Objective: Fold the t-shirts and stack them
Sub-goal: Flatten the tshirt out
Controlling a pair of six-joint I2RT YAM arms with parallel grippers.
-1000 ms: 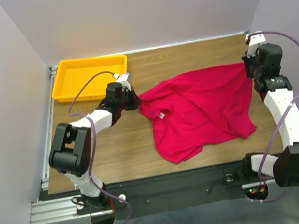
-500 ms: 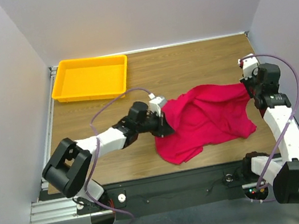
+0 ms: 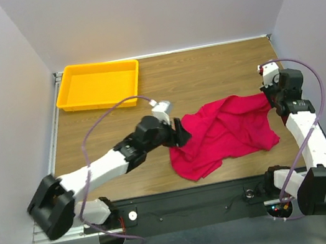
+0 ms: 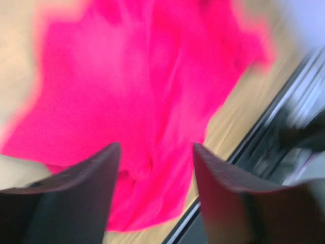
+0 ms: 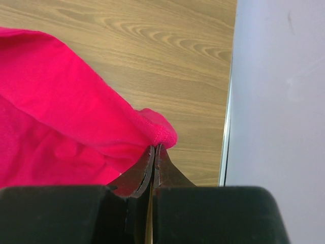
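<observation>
Shirt: the t-shirt (image 3: 228,132) lies rumpled on the right half of the tabletop (image 3: 204,70), with one lobe reaching toward the near edge.
Long axis: roughly left to right, running from one end effector to the other.
Left end effector (image 3: 181,134): sits at the shirt's left border. In the blurred wrist view its fingers (image 4: 109,157) are spread with red cloth (image 4: 137,76) showing below and between them, and no pinch is visible, so it grips nothing.
Right end effector (image 3: 269,92): clenched on the shirt's far right corner. The wrist view shows a fold of cloth (image 5: 61,117) nipped at the tips (image 5: 154,150).
Key relation: the shirt spreads rightward from the left end effector and left and near from the right one. The left arm is nearer the bunched left side, and the right arm already holds its corner.
Edges: the right end effector is close to the tabletop's right edge and the wall, so I judge there is little room to draw the cloth further right.
Open room: bare wood shows far of the shirt and to its left. The yellow tray (image 3: 98,83) sits in the far left corner, well apart from the cloth.
Next move, as a guess: a fresh grasp on the left border, then spreading leftward and far.
</observation>
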